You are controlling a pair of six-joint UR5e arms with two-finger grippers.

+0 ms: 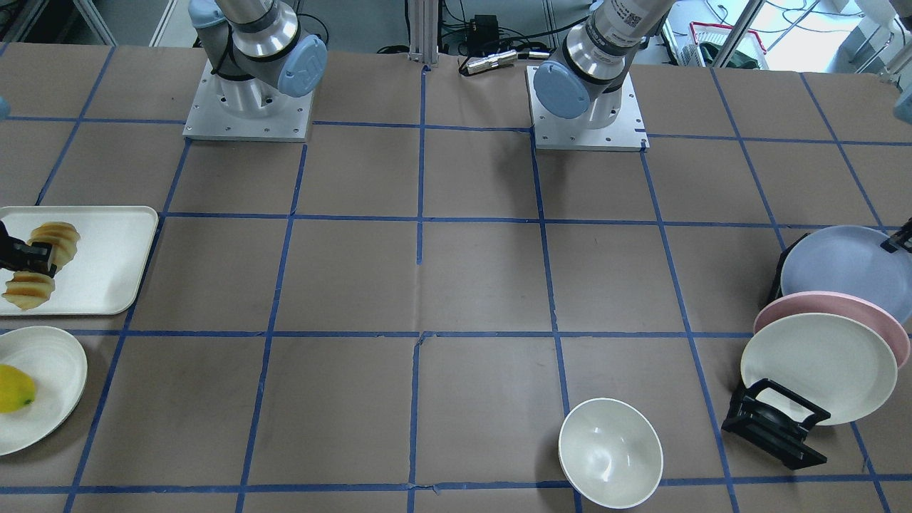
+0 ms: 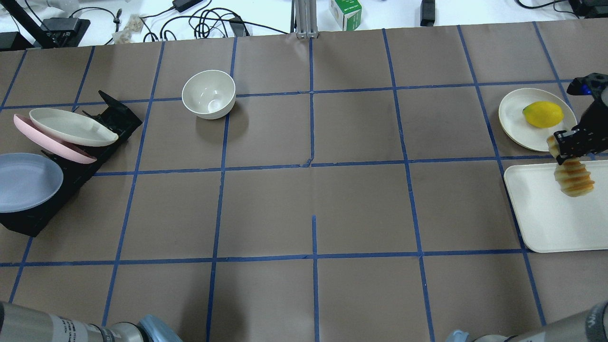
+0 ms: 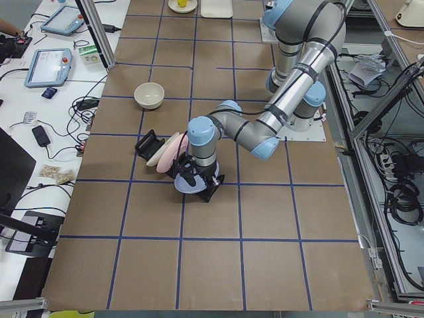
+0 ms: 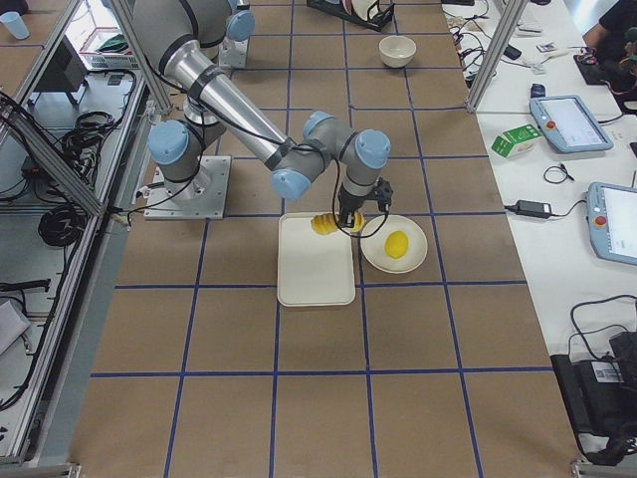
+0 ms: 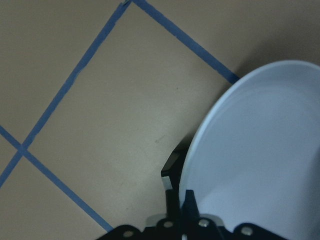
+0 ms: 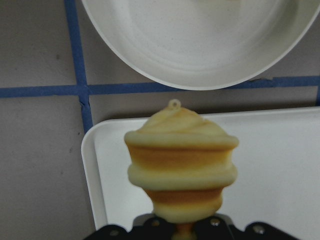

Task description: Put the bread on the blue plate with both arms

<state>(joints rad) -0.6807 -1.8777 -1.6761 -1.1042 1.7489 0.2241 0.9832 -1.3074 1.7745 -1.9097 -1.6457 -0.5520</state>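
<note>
My right gripper (image 2: 572, 142) is closing on the bread (image 2: 575, 178), an orange-and-yellow ridged loaf, around its middle. It holds the loaf over the cream tray's (image 2: 551, 223) far edge. The loaf also shows in the front view (image 1: 44, 246) and fills the right wrist view (image 6: 181, 165). The blue plate (image 1: 848, 267) leans in the black rack (image 1: 773, 427). My left gripper (image 1: 899, 241) is at the plate's rim. In the left wrist view its fingers (image 5: 172, 202) pinch the blue plate's (image 5: 260, 150) edge. That gripper is out of the overhead view, where the blue plate (image 2: 26, 183) shows.
A pink plate (image 1: 833, 306) and a cream-white plate (image 1: 819, 367) lean in the same rack. A white bowl (image 1: 610, 452) stands near the table's operator-side edge. A yellow lemon (image 2: 543, 114) lies on a white plate (image 2: 515, 118) beside the tray.
</note>
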